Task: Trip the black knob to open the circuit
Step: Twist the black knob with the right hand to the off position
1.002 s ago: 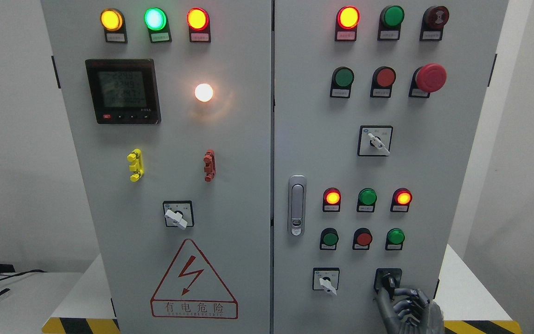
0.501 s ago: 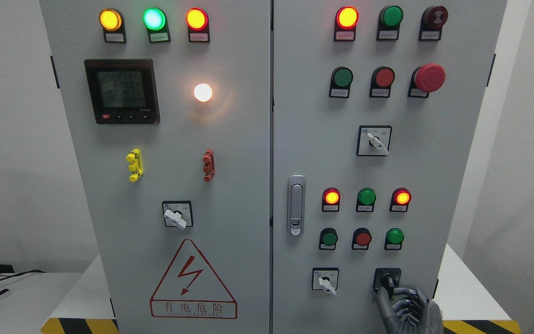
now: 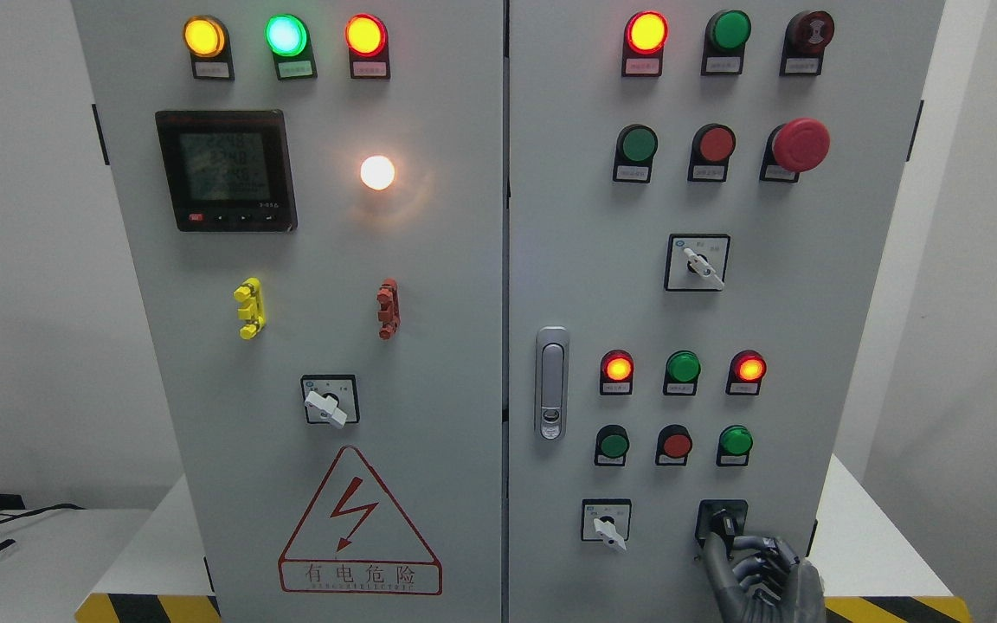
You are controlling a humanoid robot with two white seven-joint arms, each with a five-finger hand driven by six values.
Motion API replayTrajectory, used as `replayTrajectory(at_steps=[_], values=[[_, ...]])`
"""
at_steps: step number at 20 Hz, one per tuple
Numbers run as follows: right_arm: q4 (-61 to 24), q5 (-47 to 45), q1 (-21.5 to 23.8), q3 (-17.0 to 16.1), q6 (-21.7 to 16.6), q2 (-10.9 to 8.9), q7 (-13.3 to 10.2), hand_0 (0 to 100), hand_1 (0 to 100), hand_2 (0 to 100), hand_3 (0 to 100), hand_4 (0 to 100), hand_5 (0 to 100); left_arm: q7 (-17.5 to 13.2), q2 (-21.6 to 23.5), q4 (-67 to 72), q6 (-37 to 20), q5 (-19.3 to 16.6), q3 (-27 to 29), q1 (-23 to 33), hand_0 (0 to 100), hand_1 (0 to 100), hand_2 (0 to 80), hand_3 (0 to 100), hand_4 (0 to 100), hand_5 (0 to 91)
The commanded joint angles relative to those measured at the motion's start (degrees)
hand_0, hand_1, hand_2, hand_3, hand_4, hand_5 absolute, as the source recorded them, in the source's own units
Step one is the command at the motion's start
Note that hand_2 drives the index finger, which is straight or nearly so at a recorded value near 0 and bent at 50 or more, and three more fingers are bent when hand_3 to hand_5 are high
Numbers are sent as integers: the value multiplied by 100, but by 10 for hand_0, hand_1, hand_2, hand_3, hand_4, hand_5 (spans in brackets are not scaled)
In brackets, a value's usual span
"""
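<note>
Reaching up from the bottom edge at the right, the right hand (image 3: 762, 575) sits against the lower right corner of the grey cabinet (image 3: 464, 285), its dark metal fingers (image 3: 758, 562) curled and one extended finger touching the black knob (image 3: 723, 523). From this view it cannot be told whether the fingers truly clamp the knob or only press beside it. The knob is on a black square plate at the bottom of the right door, just right of a white rotary switch (image 3: 607, 523) and below a row of three small buttons, green, red and green. Above those, two red lamps glow on either side of an unlit green one. Higher on the same door are another white selector switch (image 3: 697, 262) and a big red mushroom button (image 3: 800, 144). On the left door a meter display (image 3: 226, 170) is lit, a white lamp (image 3: 377, 172) shines, and a red lightning warning triangle (image 3: 360, 523) is at the bottom. The cabinet stands on a white bench (image 3: 48, 562) with yellow and black hazard stripes at its front edge.
</note>
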Motion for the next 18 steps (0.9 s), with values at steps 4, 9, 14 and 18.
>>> replayTrajectory(at_steps=[4,9,14,18], values=[[9,-34,-12,80,1,2,3,305,688,580,851,893,979,-3,-5,5,-3,-176,0,0,120,389,0,0,0,0],[18,-34,-3,89,10,2,3,295,683,587,859,894,979,-3,-5,5,-3,-176,0,0,120,389,0,0,0,0],[18,-34,-3,115,10,2,3,287,679,592,862,898,980,-3,-5,-3,-3,-176,0,0,120,389,0,0,0,0],[18,-34,-3,124,19,2,3,285,678,598,863,899,980,-3,-5,-3,-3,-176,0,0,120,389,0,0,0,0]])
